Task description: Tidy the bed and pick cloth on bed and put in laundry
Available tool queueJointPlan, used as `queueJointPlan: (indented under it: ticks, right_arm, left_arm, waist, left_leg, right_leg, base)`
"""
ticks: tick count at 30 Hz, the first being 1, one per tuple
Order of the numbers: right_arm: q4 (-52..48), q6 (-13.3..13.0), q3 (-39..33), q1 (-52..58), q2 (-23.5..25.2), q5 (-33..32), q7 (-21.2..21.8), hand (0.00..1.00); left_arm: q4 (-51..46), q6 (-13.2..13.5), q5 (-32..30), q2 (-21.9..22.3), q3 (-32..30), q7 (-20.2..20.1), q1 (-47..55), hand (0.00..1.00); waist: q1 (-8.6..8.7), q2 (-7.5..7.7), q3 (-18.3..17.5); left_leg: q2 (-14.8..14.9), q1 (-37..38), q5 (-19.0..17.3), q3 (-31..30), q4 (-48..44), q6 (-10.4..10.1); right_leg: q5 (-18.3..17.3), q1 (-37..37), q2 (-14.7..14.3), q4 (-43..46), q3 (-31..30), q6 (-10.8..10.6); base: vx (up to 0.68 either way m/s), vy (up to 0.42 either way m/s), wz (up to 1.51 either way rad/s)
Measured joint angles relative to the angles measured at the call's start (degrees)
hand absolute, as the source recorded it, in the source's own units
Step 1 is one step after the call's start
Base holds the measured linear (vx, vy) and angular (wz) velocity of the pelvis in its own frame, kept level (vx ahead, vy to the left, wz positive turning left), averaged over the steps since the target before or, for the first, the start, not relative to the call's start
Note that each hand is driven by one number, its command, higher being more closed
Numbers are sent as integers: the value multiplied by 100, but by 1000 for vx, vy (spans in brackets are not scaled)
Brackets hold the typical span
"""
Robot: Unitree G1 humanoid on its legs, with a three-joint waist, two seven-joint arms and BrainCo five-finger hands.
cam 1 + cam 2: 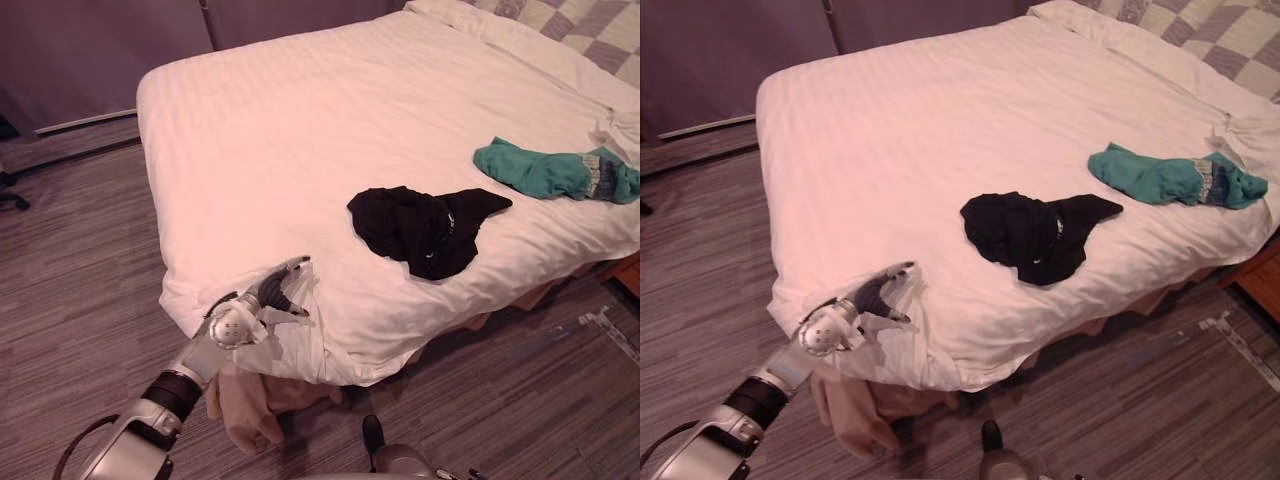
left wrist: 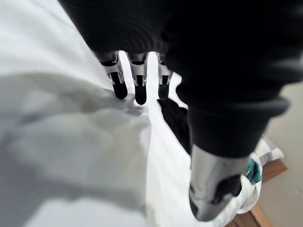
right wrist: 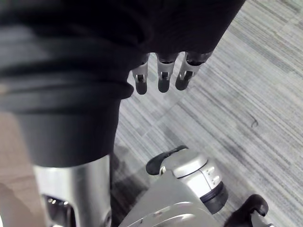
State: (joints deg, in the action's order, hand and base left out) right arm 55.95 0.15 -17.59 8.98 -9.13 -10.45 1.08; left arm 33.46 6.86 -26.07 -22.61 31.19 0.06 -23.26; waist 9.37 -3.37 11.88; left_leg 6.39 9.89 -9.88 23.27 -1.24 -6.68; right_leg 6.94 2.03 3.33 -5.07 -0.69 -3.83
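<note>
At the near left corner of the bed [image 1: 300,130], the robot's left hand [image 1: 268,292] lies on the white sheet, where the cover begins to fall over the edge. Its fingers [image 2: 140,87] look fairly straight, dark tips touching the fabric, with the thumb held apart to one side. The hand is released, resting on the sheet rather than clutching it. The sheet is rumpled and bunched just beside the hand. A beige fabric [image 1: 250,405] hangs below that corner, down to the floor [image 1: 80,300].

Further right, close to the near edge, a black cloth [image 1: 425,230] lies crumpled on the sheet, well apart from the hand. Right of it and a little farther back lies a teal cloth [image 1: 545,170], also bunched, with a grey patterned part at its right end. The two cloths do not touch.

At the far right end of the bed a white pillow [image 1: 500,30] sits against a checked cover [image 1: 590,25].

Over the striped grey floor, the right hand [image 3: 161,71] hangs with relaxed, straight fingers, grasping nothing.
</note>
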Motion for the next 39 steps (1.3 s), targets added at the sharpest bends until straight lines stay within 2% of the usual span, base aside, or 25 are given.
queueJointPlan:
  ticks: [4, 7, 8, 11, 13, 15, 16, 19, 22, 23, 25, 27, 28, 30, 33, 35, 36, 38, 39]
  right_arm:
    - [-841, -259, -56, -2, -69, -796, -209, 0]
    - [-1679, -368, -644, -8, -353, -932, -259, 0]
    - [-1961, -373, -1025, -9, -582, -993, -297, 0]
    - [-2353, -396, -1839, -35, -1160, -988, -347, 0]
    - [-2727, -420, -2253, -74, -1543, -983, -360, 0]
    - [-3094, -424, -2430, -106, -1686, -963, -364, 0]
    - [-3371, -413, -2505, -176, -1730, -902, -365, 0]
    - [-3900, -381, -2489, -335, -1851, -710, -306, 0]
    - [-4638, -324, -2198, -618, -1980, -486, 26, 0]
    - [-4919, -266, -1668, -702, -2257, -287, 383, 100]
    - [-5076, -240, -1292, -826, -2367, -246, 623, 100]
    - [-5222, -244, -382, -1262, -2524, -112, 1264, 100]
    - [-5216, -239, -152, -1394, -2562, -113, 1403, 100]
    - [-4908, -235, 908, -2121, -2704, -155, 1983, 100]
    - [-4562, -231, 1661, -2692, -2675, -213, 2359, 100]
    - [-4596, -191, 2114, -3138, -2433, -264, 2646, 100]
    - [-4614, -170, 2355, -3537, -2144, -319, 2749, 100]
    - [-4615, -59, 2622, -4060, -1891, -320, 2777, 100]
    - [-4610, 51, 2823, -4457, -1755, -319, 2762, 100]
  left_arm:
    - [174, -394, -607, 59, -100, 77, -167, 100]
    - [177, -609, -839, 83, -331, 91, -37, 100]
    - [127, -689, -870, 82, -547, 116, 144, 100]
    - [-111, -787, -848, 71, -1135, 263, 724, 100]
    - [-356, -862, -565, -25, -1622, 443, 1355, 100]
    - [-526, -888, -353, -80, -2031, 503, 1817, 100]
    - [-605, -888, -225, -109, -2305, 544, 2147, 0]
    - [-650, -884, -48, -108, -2702, 589, 2758, 0]
    - [-448, -887, 136, 13, -3152, 643, 3402, 0]
    - [-128, -950, 156, 195, -3512, 794, 3592, 0]
    - [127, -1015, 154, 252, -3757, 904, 3670, 0]
    - [705, -1190, 163, 296, -4300, 1192, 3789, 0]
    - [852, -1244, 170, 296, -4431, 1260, 3801, 0]
    - [1265, -1245, 518, 294, -4792, 1414, 3877, 0]
    - [1363, -894, 1471, 345, -4801, 1268, 3932, 0]
    - [1431, -471, 1948, 488, -4754, 1034, 3920, 0]
    - [1432, -216, 2092, 615, -4659, 907, 3843, 0]
    - [1390, 25, 2305, 726, -4414, 760, 3734, 0]
    - [1231, 123, 2417, 844, -4226, 667, 3630, 0]
  waist:
    - [54, -17, 41]
    - [104, -13, 43]
    - [106, -13, 42]
    - [110, -11, 42]
    - [109, -2, 23]
    - [96, 22, -26]
    - [81, 54, -63]
    - [-42, 128, -161]
    - [-182, 203, -308]
    - [-261, 260, -371]
    - [-333, 303, -401]
    - [-437, 380, -445]
    - [-479, 384, -446]
    - [-683, 368, -433]
    - [-951, 333, -389]
    - [-1139, 301, -269]
    - [-1246, 294, -99]
    - [-1315, 284, 160]
    - [-1347, 254, 415]
  left_leg:
    - [13, 15, -6, 36, 4, -9]
    - [13, 27, -7, 48, 11, -9]
    - [15, 38, -8, 39, 10, -9]
    - [37, 61, -7, -44, 1, -9]
    - [65, 114, -8, -139, -3, -10]
    - [79, 69, 0, -239, -4, -20]
    - [89, 30, 11, -306, -14, -33]
    - [110, 12, 35, -366, -14, -58]
    - [106, 1, 67, -507, 1, -59]
    - [98, -1, 78, -583, 4, -53]
    - [96, -9, 93, -630, 8, -54]
    - [87, -87, 142, -740, 13, -54]
    - [80, -98, 154, -774, 19, -51]
    - [33, -194, 222, -971, 30, -22]
    - [-9, -305, 280, -1151, 33, -2]
    - [-57, -496, 357, -1400, 24, 29]
    - [-94, -680, 414, -1525, 6, 47]
    - [-140, -969, 478, -1623, -56, 74]
    - [-183, -1233, 521, -1698, -167, 89]
  right_leg:
    - [-1, -5, -21, 0, -26, 0]
    - [-8, -34, -25, 0, -33, -9]
    - [-20, -53, -26, 0, -24, -24]
    - [-44, -129, -29, 1, 52, -40]
    - [-86, -226, -43, 1, 147, -14]
    - [-96, -228, -43, 0, 225, -6]
    - [-97, -225, -43, 0, 283, -4]
    - [-98, -236, -49, 0, 350, 1]
    - [-99, -276, -35, -1, 445, 3]
    - [-113, -335, -11, -2, 544, 16]
    - [-114, -342, -6, -2, 574, 17]
    - [-115, -334, 23, -4, 690, 20]
    - [-115, -334, 32, -4, 716, 20]
    - [-114, -337, 97, -6, 905, 19]
    - [-111, -332, 165, -6, 1078, 17]
    - [-107, -291, 231, -7, 1290, 24]
    - [-80, -188, 279, -6, 1392, 26]
    - [-7, 21, 339, -4, 1488, 51]
    - [69, 205, 386, -2, 1564, 50]
  base:
    - [-43, -27, -7]
    - [-35, -20, -2]
    - [-28, -23, 5]
    - [-23, -29, 11]
    - [-32, -39, 19]
    - [-39, -43, 23]
    - [-41, -45, 25]
    - [-36, -37, 14]
    - [-30, -21, 19]
    - [-24, -3, 26]
    - [-23, -6, 21]
    - [-28, -16, 25]
    - [-29, -12, 25]
    - [-32, -7, 42]
    - [-28, 2, 42]
    - [-64, 3, 62]
    - [-78, -3, 47]
    - [-92, -2, 41]
    - [-111, 2, 44]
